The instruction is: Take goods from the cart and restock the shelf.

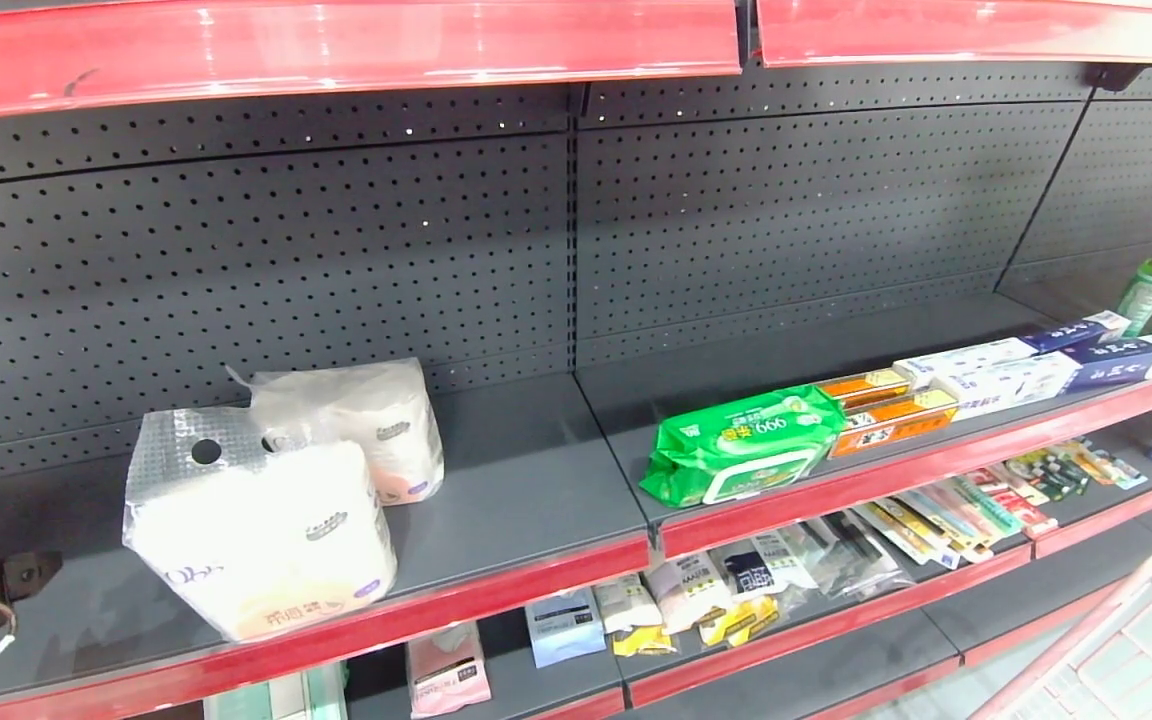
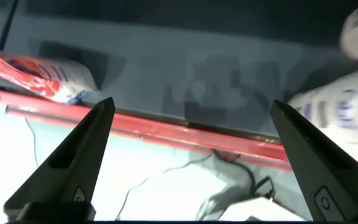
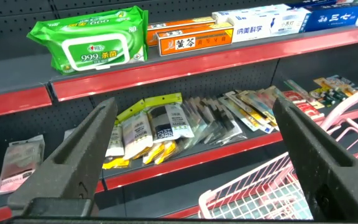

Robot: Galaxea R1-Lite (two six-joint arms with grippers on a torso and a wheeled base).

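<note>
Both grippers were spread wide and empty. The left gripper [image 2: 192, 106] hovered at the red edge of the shelf [image 1: 536, 575], near the tissue packs [image 1: 266, 530]. The right gripper [image 3: 194, 102] hung above the pink cart [image 3: 260, 193], which stood low at the robot's right. To pick well, I judged, the right arm should drop straight into the cart, clear of its wire rim. The green wipes [image 1: 736, 445] and boxes [image 1: 936, 395] bore printed labels, left unread here.

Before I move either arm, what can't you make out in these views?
Pink cart: inside cut off by lower edges of right wrist and head views; contents unknown.
Green bottles: cut by head view's right edge; count unclear.
Red-and-white pack: blurred in left wrist view; kind unclear.
</note>
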